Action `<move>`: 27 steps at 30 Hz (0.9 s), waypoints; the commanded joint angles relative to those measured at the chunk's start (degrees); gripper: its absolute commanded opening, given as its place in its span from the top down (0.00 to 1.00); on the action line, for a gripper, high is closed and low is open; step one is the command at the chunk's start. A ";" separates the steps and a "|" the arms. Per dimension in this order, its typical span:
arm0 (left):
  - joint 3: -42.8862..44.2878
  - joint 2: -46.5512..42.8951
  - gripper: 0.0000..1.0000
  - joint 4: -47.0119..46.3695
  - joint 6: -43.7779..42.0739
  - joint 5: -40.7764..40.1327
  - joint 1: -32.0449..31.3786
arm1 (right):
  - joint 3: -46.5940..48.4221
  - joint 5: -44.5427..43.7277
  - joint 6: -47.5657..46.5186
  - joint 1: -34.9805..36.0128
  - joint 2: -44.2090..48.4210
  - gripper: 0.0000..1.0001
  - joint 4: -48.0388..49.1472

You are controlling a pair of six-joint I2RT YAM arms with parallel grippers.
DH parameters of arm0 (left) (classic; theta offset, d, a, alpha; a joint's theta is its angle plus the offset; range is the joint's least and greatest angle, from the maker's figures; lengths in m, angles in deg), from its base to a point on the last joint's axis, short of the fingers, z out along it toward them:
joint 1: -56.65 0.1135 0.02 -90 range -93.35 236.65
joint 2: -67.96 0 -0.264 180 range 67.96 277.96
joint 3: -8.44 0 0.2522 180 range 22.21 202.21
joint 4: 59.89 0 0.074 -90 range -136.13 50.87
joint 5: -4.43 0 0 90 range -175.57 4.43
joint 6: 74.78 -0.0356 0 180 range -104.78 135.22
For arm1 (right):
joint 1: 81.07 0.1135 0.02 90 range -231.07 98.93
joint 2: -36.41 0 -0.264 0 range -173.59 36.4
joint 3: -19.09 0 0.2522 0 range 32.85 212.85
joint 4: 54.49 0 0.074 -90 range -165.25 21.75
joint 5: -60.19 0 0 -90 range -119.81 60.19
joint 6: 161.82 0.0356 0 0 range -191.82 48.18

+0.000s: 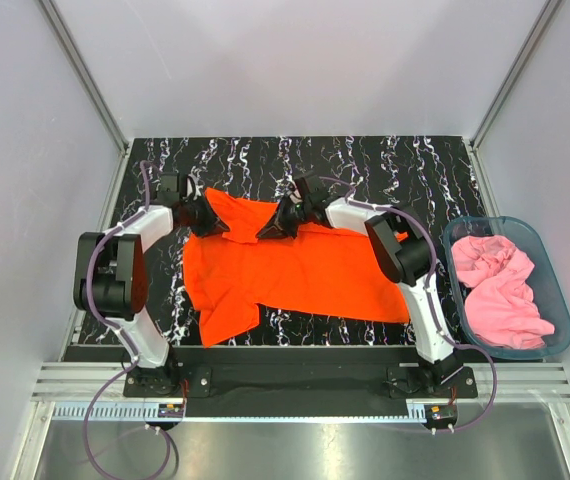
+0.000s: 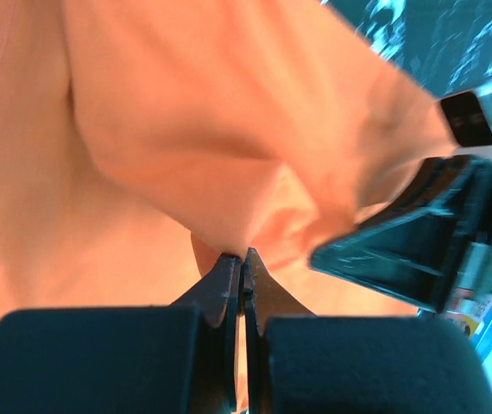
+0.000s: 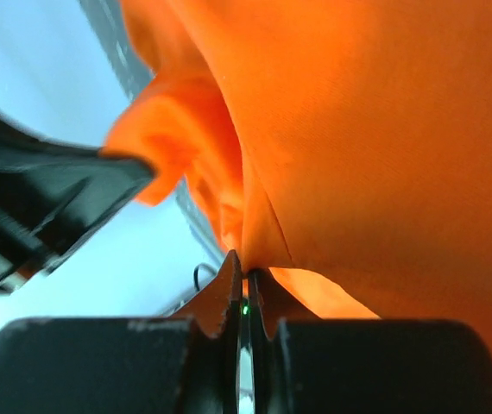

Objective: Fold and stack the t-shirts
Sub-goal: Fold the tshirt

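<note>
The orange-red t-shirt (image 1: 295, 270) lies spread on the black marbled table, its far edge lifted at two spots. My left gripper (image 1: 213, 219) is shut on the shirt's far left corner; the left wrist view shows its tips (image 2: 243, 257) pinching the cloth (image 2: 186, 129). My right gripper (image 1: 273, 228) is shut on the far edge near the middle; the right wrist view shows its tips (image 3: 244, 263) pinching the orange cloth (image 3: 375, 129). The pink t-shirt (image 1: 500, 290) lies crumpled in the bin at the right.
A clear blue plastic bin (image 1: 557, 290) stands off the table's right edge. The black marbled table (image 1: 365, 165) has bare surface behind the shirt. Grey walls enclose the left, back and right. The arm bases sit on a metal rail (image 1: 295, 385) at the near edge.
</note>
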State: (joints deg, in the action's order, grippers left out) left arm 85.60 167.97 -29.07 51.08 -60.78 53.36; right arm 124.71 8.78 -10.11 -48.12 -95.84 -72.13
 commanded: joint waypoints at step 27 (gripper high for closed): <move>-15.67 -14.14 0.96 6.05 -1.84 -1.24 2.85 | 5.26 18.19 -9.51 -3.15 -4.51 1.00 -11.15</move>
State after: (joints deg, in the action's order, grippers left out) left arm 71.13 156.19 -23.47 49.35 -60.93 55.66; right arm 127.29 24.12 -18.37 -51.13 -99.32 -81.85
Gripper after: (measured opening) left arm 0.035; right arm 0.062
